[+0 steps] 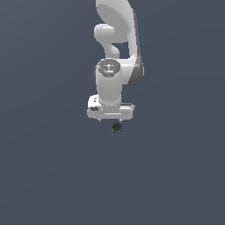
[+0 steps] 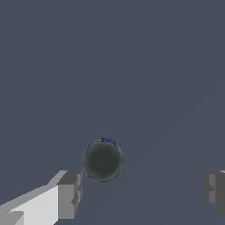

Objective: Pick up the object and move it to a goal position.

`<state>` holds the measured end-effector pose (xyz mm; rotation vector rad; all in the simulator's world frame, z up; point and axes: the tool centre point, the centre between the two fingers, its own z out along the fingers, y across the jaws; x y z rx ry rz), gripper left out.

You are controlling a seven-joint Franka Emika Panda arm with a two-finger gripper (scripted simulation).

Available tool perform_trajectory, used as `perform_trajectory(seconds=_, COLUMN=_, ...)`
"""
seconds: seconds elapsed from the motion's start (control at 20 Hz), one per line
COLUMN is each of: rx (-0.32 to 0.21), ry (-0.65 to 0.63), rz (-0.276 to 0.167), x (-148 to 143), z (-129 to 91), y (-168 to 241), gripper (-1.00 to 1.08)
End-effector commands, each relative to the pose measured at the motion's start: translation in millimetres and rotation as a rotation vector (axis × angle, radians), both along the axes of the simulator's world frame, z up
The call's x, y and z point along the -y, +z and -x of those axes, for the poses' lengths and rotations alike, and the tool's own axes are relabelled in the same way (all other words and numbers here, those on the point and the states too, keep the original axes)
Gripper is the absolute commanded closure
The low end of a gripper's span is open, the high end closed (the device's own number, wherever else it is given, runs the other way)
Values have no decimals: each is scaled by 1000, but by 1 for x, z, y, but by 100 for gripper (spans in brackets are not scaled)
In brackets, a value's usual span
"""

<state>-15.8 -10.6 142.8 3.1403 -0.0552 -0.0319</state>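
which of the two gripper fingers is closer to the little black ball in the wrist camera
The finger with the white arm behind it. It sits just beside the ball, while the other finger at the frame's edge stands well apart from it.

a plain dark grey-blue ground (image 1: 48,176) fills both views behind everything else.

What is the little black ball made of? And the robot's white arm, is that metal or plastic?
The tiny round black object looks dull and matte, maybe rubber or plain plastic: hardly any shine, only a faint bluish glint along one edge. The white robot arm looks like smooth, slightly glossy plastic or painted metal, with soft highlights. The grey fingers look matte. It's a simulator render, so this is a guess.
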Motion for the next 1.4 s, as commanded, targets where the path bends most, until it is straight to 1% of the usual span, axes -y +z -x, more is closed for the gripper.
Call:
perform_trajectory(seconds=0.0, rx=1, ry=-13, rz=0, x=-4, z=3, y=-8, gripper=-92)
perform_trajectory(seconds=0.5, rx=14, ry=-110, rz=1, x=-28, z=24, y=-58, gripper=-92)
perform_trajectory(seconds=0.75, rx=19, ry=-142, rz=1, x=-35, z=33, y=-74, gripper=-92)
perform_trajectory(seconds=1.15, rx=19, ry=-149, rz=1, x=-37, z=35, y=-80, gripper=-92)
perform_trajectory(seconds=1.35, rx=19, ry=-150, rz=1, x=-37, z=36, y=-90, gripper=-92)
